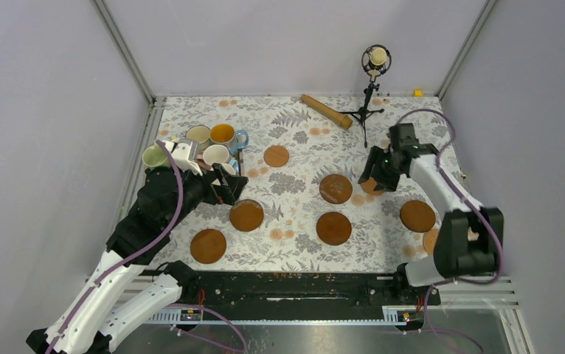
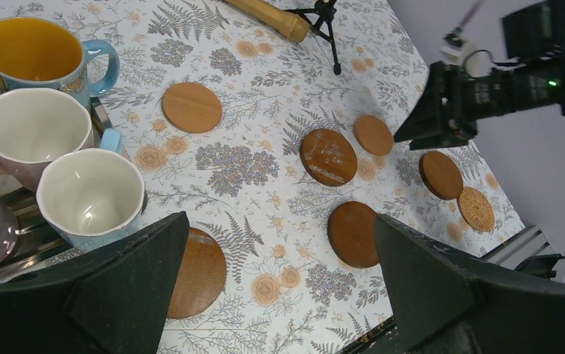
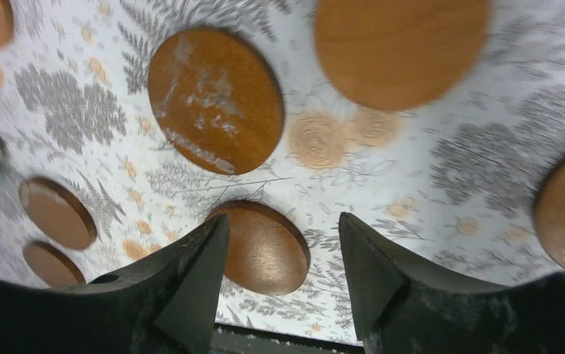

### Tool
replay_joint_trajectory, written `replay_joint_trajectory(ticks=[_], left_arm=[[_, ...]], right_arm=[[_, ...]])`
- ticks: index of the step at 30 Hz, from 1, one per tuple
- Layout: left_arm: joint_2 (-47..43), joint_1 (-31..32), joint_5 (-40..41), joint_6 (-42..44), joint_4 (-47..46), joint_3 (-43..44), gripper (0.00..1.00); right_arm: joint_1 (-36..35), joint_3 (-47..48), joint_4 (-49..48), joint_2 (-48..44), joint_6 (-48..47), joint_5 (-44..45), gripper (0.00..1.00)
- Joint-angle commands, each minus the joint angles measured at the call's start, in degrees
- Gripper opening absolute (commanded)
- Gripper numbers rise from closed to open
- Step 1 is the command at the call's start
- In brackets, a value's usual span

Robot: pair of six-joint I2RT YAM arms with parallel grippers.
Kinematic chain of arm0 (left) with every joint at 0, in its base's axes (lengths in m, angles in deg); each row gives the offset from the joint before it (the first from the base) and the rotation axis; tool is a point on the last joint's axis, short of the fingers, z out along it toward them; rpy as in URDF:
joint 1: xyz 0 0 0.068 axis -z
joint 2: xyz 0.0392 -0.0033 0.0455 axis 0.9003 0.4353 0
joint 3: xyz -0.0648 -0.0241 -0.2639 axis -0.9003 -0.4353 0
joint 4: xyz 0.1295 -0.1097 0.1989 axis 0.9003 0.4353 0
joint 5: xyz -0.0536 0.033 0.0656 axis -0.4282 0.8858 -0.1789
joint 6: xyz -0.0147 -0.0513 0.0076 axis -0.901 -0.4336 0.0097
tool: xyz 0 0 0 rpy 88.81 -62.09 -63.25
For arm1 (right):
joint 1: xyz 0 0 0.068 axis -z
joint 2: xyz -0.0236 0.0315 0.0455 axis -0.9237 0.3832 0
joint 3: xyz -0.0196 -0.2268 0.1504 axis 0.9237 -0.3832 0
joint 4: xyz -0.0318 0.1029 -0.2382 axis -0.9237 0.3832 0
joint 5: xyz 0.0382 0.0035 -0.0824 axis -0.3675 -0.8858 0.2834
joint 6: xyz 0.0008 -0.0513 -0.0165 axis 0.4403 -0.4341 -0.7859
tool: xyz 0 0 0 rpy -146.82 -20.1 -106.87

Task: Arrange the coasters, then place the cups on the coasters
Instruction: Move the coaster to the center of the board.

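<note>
The coasters (image 1: pixel 333 228) lie flat across the middle and right of the table (image 1: pixel 302 129), the woven one touching its dark neighbour and none carrying a cup. The cups (image 1: pixel 215 154) are bunched at the far left. I count eight discs from above, so I judge I'm in the arranging step.

My right fingers (image 3: pixel 184 287) hang partly spread and empty over the small tan coaster (image 2: pixel 373 134), which sits just beside the scratched coaster (image 3: pixel 215 99). My left fingers (image 2: pixel 132 287) are spread wide and empty, high beside the nearest cup.

What worries me is that these discs are thin. If I come down off-centre, a fingertip could ride the rim and shove the tan one into its scratched neighbour. On the left, a low sideways swing could knock a cup into the rest of the cluster.

The top view shows the overall spread, but my right arm half hides the woven coaster (image 2: pixel 476 209), though the gap between my right fingers is visible there. The left wrist view shows the woven coaster whole, and also the cup interiors. The right wrist view also shows that gap, and it shows only a sliver of a cup.
</note>
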Motion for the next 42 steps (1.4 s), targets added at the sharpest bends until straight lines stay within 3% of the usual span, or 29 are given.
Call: replay_joint_trajectory(ticks=[1,4,6,10,17,28,42], left_arm=[[0.1,0.2,-0.1,-0.2,-3.0,0.5,0.99],[0.8,0.3,-1.0,-0.3,-2.9,0.7,0.99],[1.0,0.4,-1.1,-0.3,-2.9,0.6,0.99],[0.8,0.4,-0.8,-0.3,-2.9,0.6,0.99],[1.4,0.4,-0.5,-0.4,-2.9,0.5,0.99],[2.1,0.4,0.0,-0.1,-2.9,0.5,0.99],[2.3,0.4,-0.4,-0.2,-3.3,0.3,0.99]], right_arm=[[5.3,-7.7,-6.2,-11.4,7.0,8.2,0.65],[8.7,-11.7,-7.0,-19.6,8.2,11.4,0.67],[9.4,-14.3,-6.4,-24.8,9.1,18.5,0.7],[11.7,-21.1,-6.2,-34.2,11.8,28.0,0.82],[17.0,-26.6,-0.6,-42.6,20.5,42.8,0.74],[32.8,-31.8,-1.8,-34.2,22.5,33.7,0.67],[39.9,-34.1,-8.0,-30.2,18.8,31.9,0.65]])
